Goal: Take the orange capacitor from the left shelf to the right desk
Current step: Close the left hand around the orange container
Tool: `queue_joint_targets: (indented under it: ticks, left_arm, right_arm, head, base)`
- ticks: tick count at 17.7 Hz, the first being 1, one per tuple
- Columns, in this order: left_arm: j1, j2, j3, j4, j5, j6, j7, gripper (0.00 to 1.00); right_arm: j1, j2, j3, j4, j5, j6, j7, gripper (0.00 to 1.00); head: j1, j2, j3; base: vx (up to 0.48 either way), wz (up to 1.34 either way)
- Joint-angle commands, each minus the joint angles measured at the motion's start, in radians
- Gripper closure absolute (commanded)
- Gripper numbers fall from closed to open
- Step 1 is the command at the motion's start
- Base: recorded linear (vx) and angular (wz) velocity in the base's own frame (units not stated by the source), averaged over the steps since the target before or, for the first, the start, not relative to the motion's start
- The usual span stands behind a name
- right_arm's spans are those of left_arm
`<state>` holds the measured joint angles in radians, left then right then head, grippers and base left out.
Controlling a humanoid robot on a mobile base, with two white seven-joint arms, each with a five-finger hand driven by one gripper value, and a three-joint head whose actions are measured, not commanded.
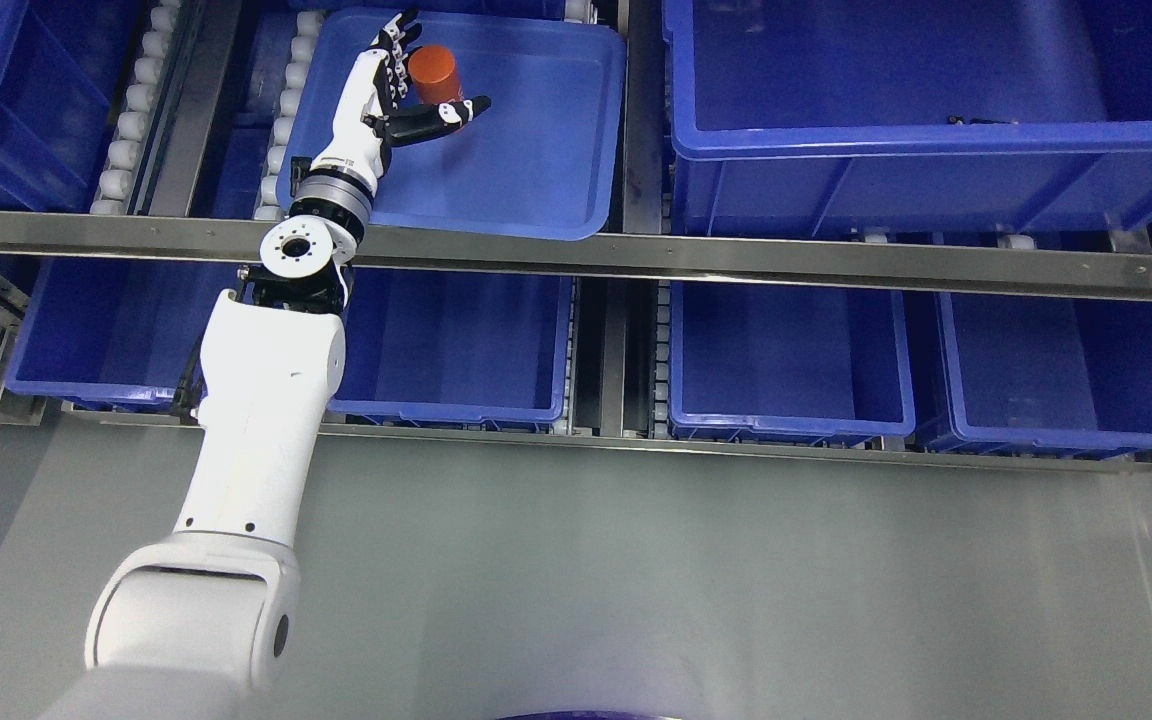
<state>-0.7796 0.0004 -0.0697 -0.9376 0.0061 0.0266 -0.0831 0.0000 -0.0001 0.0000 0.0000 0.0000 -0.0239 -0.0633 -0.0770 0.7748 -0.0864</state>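
One capacitor [434, 73], orange, stands in the tray [536, 170] at upper left of the frame, long axis roughly upright. Left hand [391, 95] brackets it, fingers [398, 35] spread, thumb below, no firm grip visible. Tray floor rightward lies bare to its rim.

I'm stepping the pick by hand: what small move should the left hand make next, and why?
Probably close the fingers. The left hand is open around the orange capacitor in the shallow blue tray, fingers behind it and thumb in front, with no firm grip visible yet. Lifting now would likely leave it behind.
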Motion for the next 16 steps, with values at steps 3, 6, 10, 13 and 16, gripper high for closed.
queue_joint_targets:
  ticks: [3,6,10,13,16]
  left_arm:
    - [-0.075,0.017,-0.018,0.203,-0.011,-0.001,0.000,0.07]
    - [-0.075,0.017,-0.018,0.204,-0.009,-0.001,0.000,0.21]
    - [-0.073,0.017,-0.013,0.203,-0.008,-0.004,0.000,0.39]
    - [-0.067,0.017,0.007,0.203,-0.008,-0.063,0.000,0.64]
    - [-0.056,0.017,0.022,0.203,-0.006,-0.128,0.000,0.87]
  right_arm:
    - [0.023,-0.017,-0.018,-0.017,0.003,0.001,0.000,0.00]
    - [0.023,-0.017,-0.018,-0.017,0.003,0.001,-0.001,0.00]
    - [0.023,-0.017,-0.017,-0.017,0.003,0.001,0.000,0.00]
    - [0.023,-0.017,-0.017,-0.017,0.003,0.001,-0.001,0.00]
    - [0.023,-0.017,-0.017,-0.017,0.003,0.001,0.000,0.00]
  head:
    - [0.0000,0.000,0.000]
    - [0.0000,0.000,0.000]
    - [0.0000,0.000,0.000]
    - [0.0000,0.000,0.000]
    - [0.0000,0.000,0.000]
  base:
    - [0.000,0.00]
    - [0.000,0.00]
    - [0.000,0.00]
    - [0.000,0.00]
    - [0.000,0.00]
